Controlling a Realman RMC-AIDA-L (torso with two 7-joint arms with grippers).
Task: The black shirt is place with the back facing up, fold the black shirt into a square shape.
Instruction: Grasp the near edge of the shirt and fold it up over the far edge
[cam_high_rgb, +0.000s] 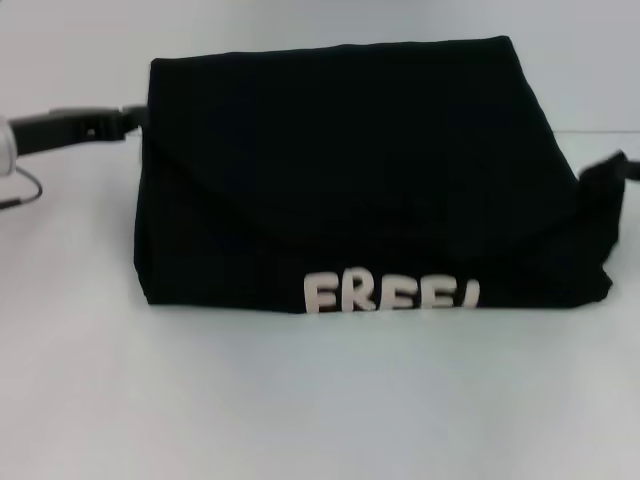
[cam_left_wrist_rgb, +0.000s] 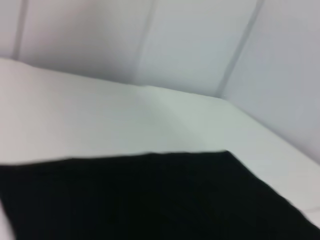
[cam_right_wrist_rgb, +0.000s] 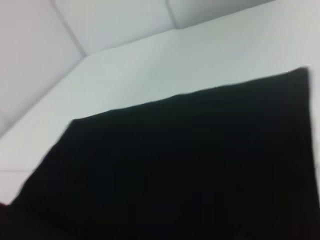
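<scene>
The black shirt (cam_high_rgb: 360, 160) is mid-fold, held partly up off the white table (cam_high_rgb: 300, 400) by both my grippers. Silver-white "FREE!" lettering (cam_high_rgb: 392, 293) shows along its near edge, and a curved fold runs across its upper layer. My left gripper (cam_high_rgb: 128, 118) reaches in from the left and meets the shirt's far left corner. At the shirt's right edge my right gripper (cam_high_rgb: 612, 168) shows only as a dark tip. The left wrist view has the black shirt (cam_left_wrist_rgb: 150, 200) close below the camera, and the right wrist view has the black shirt (cam_right_wrist_rgb: 175, 170) filling most of the picture.
The left arm's pale link and a thin cable (cam_high_rgb: 22, 185) sit at the far left edge. Bare white tabletop (cam_left_wrist_rgb: 100, 120) stretches beyond the shirt to white wall panels (cam_right_wrist_rgb: 100, 25), and more open table lies in front.
</scene>
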